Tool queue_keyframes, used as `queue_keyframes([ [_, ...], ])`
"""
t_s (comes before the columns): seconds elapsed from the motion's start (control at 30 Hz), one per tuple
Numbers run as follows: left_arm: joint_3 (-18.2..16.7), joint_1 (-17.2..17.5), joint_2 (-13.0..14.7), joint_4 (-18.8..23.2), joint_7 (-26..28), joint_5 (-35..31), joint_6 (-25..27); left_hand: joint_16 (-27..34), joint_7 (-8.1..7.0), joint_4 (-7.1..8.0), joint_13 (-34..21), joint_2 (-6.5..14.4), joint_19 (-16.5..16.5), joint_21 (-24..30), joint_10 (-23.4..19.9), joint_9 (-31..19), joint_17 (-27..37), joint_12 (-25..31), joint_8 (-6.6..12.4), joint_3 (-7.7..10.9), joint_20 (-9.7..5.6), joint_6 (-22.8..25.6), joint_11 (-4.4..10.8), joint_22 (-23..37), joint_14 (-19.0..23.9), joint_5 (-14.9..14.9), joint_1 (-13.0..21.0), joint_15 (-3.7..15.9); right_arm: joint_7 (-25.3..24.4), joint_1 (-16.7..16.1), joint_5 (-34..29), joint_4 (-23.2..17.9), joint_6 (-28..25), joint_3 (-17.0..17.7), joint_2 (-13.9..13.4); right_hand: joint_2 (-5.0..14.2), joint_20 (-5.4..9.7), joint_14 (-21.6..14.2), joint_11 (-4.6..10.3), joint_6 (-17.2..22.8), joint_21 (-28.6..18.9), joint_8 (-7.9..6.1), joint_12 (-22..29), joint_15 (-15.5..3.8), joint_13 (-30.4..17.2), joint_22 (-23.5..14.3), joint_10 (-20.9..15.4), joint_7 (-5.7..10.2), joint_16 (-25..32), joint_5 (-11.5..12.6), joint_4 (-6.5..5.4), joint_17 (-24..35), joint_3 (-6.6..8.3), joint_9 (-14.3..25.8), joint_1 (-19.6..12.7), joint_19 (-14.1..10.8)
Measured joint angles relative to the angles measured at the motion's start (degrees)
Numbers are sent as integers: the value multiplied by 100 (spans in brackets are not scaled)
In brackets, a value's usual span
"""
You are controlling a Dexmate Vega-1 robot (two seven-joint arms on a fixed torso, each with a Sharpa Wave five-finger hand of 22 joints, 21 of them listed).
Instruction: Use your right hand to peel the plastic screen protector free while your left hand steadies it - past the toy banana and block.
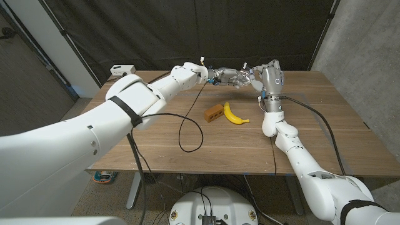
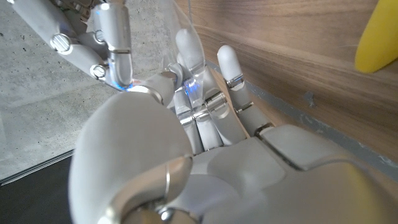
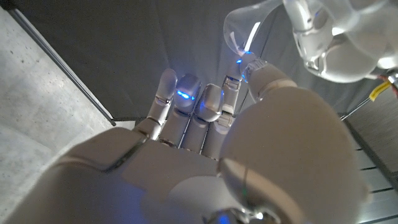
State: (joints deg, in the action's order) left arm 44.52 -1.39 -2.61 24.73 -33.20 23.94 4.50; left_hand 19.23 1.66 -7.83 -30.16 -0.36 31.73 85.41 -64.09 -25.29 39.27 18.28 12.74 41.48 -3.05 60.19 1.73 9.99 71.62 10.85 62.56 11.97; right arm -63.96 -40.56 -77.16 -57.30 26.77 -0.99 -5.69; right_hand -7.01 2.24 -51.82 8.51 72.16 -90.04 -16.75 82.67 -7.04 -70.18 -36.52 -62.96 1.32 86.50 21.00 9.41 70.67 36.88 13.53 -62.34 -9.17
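Observation:
Above the far middle of the table my two hands meet in the air. My left hand (image 1: 226, 76) (image 2: 205, 130) holds the clear plastic screen protector (image 1: 249, 77) (image 2: 181, 28) between thumb and straight fingers. My right hand (image 1: 270, 75) (image 3: 199, 118) comes from the other side, and its thumb and a fingertip pinch the curled clear film (image 3: 245, 28). The right hand's fingers (image 2: 112, 43) show close in the left wrist view. Nearer me on the table lie the yellow toy banana (image 1: 234, 114) (image 2: 376, 34) and the brown block (image 1: 214, 113), both untouched.
A white box (image 1: 122, 70) sits at the table's far left corner. A black cable (image 1: 187, 128) loops over the wooden table (image 1: 325, 137) left of the block. A dark curtain hangs behind the table, and a concrete wall stands at the right.

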Motion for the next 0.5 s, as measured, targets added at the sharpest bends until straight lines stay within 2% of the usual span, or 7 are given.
queue_keyframes([
  [0.17, 47, -20, 18, 0, 12, -17, -45, 0, 0, 0, 0, 0, 0, 0, 0, 3, 0, 0, -4, 0, 0, 0, 0, 0, 0, -1, 0, 0, -4, 47, 206, 89, 240, -39, -18, -37, 0, 0, -9, 0, 0, 0, 0, 0, 51, -8, 10, 0, 0, 0, 0, 0, 0, 63, 37, 0],
  [0.23, 52, -29, 24, 0, -4, -20, -60, 0, 0, 0, 1, 1, 0, 0, 0, 6, 0, 0, -5, 0, 0, 0, 0, 0, 0, -2, 1, 0, -5, 77, 305, 135, 272, -175, -108, -34, 0, 34, -9, 0, 0, 0, 0, 12, 70, -27, 10, 1, 0, 0, 0, 0, 0, 68, 40, 0],
  [0.37, 52, -31, 32, 0, -66, -18, -77, 0, 0, 0, 2, 1, 0, 0, 0, 7, 0, -1, -6, -1, 0, 0, 0, 0, 0, -7, 1, 0, -5, 103, 406, 161, 205, -390, -239, -36, 0, 43, -9, -1, 0, 1, 0, 21, 119, -27, 12, 1, 0, 33, 0, 0, 0, 102, 84, 0],
  [0.47, 44, -32, 39, -1, -70, -18, -78, 0, 0, -1, 2, 8, 0, 0, 0, 8, 16, -15, -10, -1, 0, 0, 0, 0, 0, -10, 8, 0, -5, 103, 448, 161, 11, -390, -239, -50, 0, 43, -10, -1, 0, 1, 0, 21, 123, -27, 14, 1, 0, 46, 0, 0, 0, 102, 100, 0],
  [0.5, 39, -33, 41, -1, -185, -8, -103, 0, 0, -1, 1, 8, 0, 0, 0, 7, 17, -15, -11, -1, 0, 0, 0, 0, 0, -20, 8, 0, -5, 132, 455, 165, -68, -681, -409, -50, 0, 43, -9, -1, 0, 0, 0, 21, 118, -27, 12, 1, 0, 47, 0, 0, 0, 102, 100, 0],
])
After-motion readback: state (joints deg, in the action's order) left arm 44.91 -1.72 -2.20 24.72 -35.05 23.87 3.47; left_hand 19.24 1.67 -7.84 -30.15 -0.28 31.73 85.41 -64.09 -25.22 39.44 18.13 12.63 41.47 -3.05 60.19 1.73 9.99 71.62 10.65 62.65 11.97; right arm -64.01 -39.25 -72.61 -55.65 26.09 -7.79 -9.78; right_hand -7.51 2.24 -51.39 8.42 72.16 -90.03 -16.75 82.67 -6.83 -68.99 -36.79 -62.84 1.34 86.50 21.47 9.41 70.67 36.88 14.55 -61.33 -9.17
